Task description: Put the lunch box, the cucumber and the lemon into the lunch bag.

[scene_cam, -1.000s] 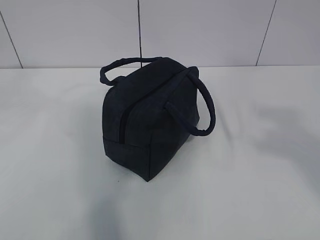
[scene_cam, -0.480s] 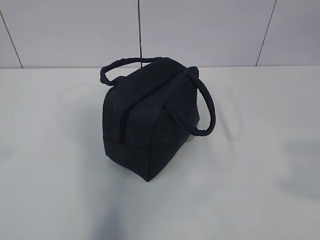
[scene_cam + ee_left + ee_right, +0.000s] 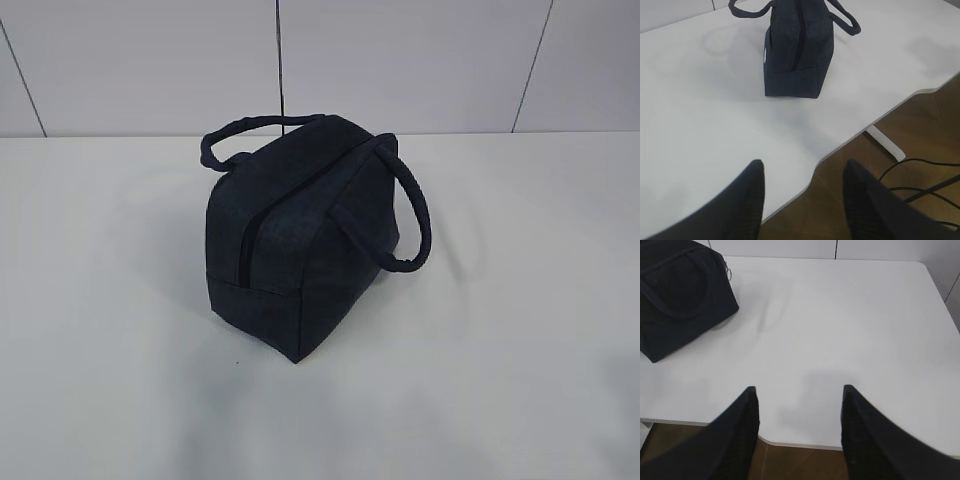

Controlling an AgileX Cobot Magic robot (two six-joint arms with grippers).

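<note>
**On the desk: just the bag, both pincers hanging back**

Over on the left side, the left pincer (image 3: 802, 197) sits at the near desk edge with its two dark fingers spread apart and nothing between them. From its wrist camera you can see brown floor, a white desk leg (image 3: 885, 143) and some black cables (image 3: 920, 180) below the edge.

Middle of the white desk (image 3: 120, 350) is the lunch bag (image 3: 300, 235), dark navy, standing upright on its base, with one loop handle flopped to each side. Its zipper (image 3: 245, 245) looks closed as far as I can tell. A bit of white logo (image 3: 764, 56) shows on its side, and a metal ring pull (image 3: 729, 273) at one end.

Over on the right, the right pincer (image 3: 799, 427) is also spread and holding nothing, well apart from the bag.
</note>
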